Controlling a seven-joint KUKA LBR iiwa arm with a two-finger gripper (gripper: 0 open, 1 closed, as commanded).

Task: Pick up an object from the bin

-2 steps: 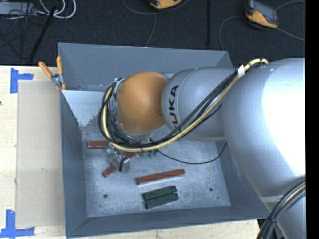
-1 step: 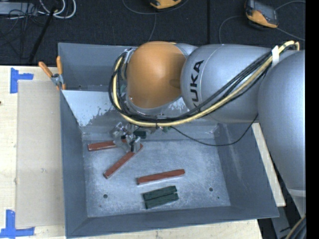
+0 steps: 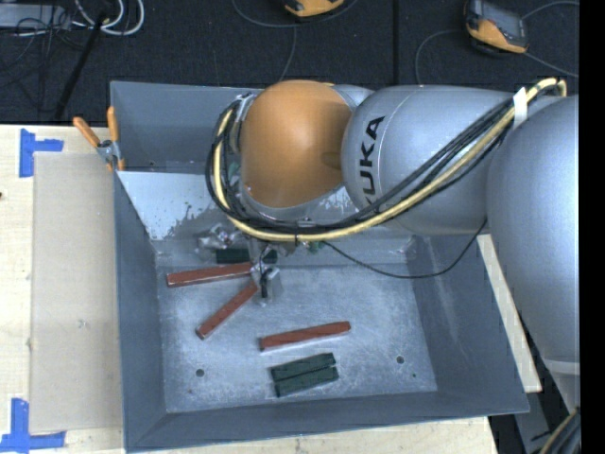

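My gripper (image 3: 264, 277) reaches down below the orange cover to the bin floor at the upper left. Its fingertips sit where two reddish-brown sticks meet. One flat stick (image 3: 203, 276) lies nearly level, running left from the fingers. A second stick (image 3: 225, 313) slants down to the left from the same spot. The fingers look close together at the sticks' near ends, and I cannot make out whether either stick is gripped.
A third reddish-brown stick (image 3: 304, 336) lies near the middle of the floor. Below it rests a dark green rectangular block (image 3: 303, 374). The arm and its cables cover the bin's upper right part.
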